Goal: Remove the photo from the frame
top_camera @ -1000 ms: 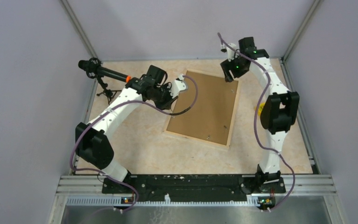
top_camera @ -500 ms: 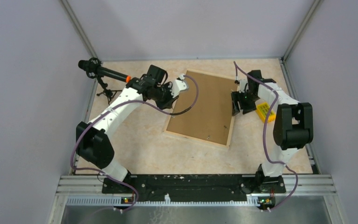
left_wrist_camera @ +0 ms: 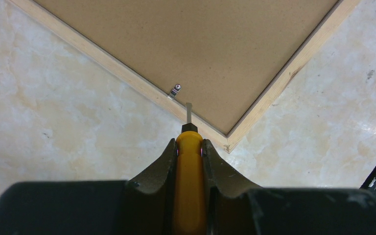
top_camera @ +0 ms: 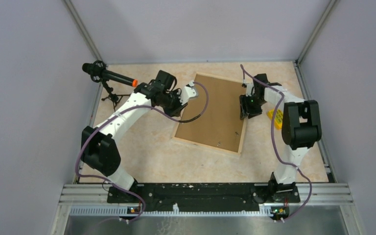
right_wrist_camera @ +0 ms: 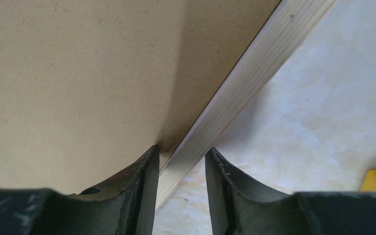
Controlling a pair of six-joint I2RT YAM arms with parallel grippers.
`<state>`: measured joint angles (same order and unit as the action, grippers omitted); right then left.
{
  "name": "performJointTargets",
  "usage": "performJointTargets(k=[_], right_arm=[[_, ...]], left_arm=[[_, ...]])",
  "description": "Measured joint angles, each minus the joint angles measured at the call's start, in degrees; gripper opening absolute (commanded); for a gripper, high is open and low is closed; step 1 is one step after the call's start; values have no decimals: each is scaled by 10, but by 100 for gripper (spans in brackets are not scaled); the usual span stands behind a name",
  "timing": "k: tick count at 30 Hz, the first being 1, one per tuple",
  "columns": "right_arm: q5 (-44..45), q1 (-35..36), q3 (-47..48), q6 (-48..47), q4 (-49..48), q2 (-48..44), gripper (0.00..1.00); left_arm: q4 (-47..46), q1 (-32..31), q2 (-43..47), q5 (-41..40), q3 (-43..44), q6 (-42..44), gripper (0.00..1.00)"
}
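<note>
- The frame (top_camera: pixel 215 112) lies face down on the bench (top_camera: pixel 147 147), between the two arms. Its brown backing board (right_wrist_camera: pixel 68 63) faces up, seated inside the pale wood edges.
- The photo is not visible in any view. I judge it to be inside the frame, under the board.
- The left tool (left_wrist_camera: pixel 190 147) is clenched on the yellow handle of a screwdriver (left_wrist_camera: pixel 189 171). The flat blade points at the frame's left wood edge close to a corner, just short of a small metal clip (left_wrist_camera: pixel 175 90) that holds the board down.
- The right tool (right_wrist_camera: pixel 178 152) straddles the frame's right wood rail (right_wrist_camera: pixel 254 83), one finger over the board and one on the outer side. I cannot tell whether it is pinching the rail or only bracketing it.
- A small yellow block (top_camera: pixel 277 116) sits on the bench just right of the frame.
- Progress looks early: nothing is out yet.
- What is left, as I read it, is turning the clips aside, lifting out the board and drawing out the photo.
</note>
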<state>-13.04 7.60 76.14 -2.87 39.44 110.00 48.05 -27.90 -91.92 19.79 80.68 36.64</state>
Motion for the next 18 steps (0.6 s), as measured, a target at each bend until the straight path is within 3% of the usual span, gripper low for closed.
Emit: performJointTargets(k=[5, 11, 18], right_arm=[[13, 2, 56, -9, 19, 34, 24], [20, 13, 105, -25, 21, 67, 18], [32, 22, 94, -51, 9, 59, 16]], left_arm=[[0, 0, 0, -2, -18, 11, 0], [0, 0, -3, -11, -21, 26, 0], [-3, -12, -15, -38, -24, 47, 0]])
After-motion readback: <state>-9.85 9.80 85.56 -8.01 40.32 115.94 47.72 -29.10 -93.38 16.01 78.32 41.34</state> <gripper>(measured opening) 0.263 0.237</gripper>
